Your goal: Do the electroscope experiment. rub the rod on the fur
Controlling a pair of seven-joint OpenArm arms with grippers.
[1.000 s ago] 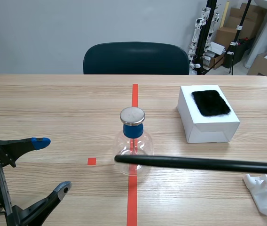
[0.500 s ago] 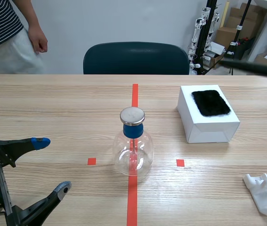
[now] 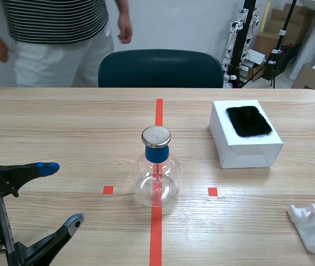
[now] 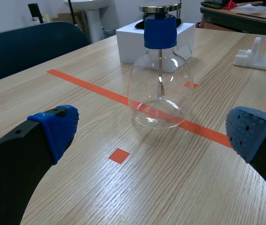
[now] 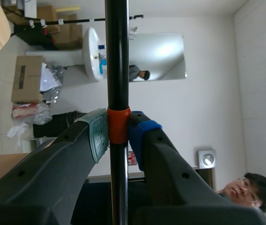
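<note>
Table: light wood-grain top (image 3: 63,122), spread across the whole scene view.
Chair: dark teal (image 3: 160,67), stood at the table's far edge, in line with the long tape line.
Person: wore a black-and-white striped top (image 3: 57,22) and pale trousers, and stood behind the far edge, left of the chair; one hand (image 3: 125,34) hung above the chair back's left end.
White plastic piece: lay on the table (image 3: 311,224) near its near right corner.
Cardboard boxes: stacked (image 3: 274,33) beyond the table's far right corner.
Black stands: upright (image 3: 247,39), just beside the boxes.
Sink: white (image 5: 90,52), with a mirror (image 5: 158,56) near it on the wall.
</note>
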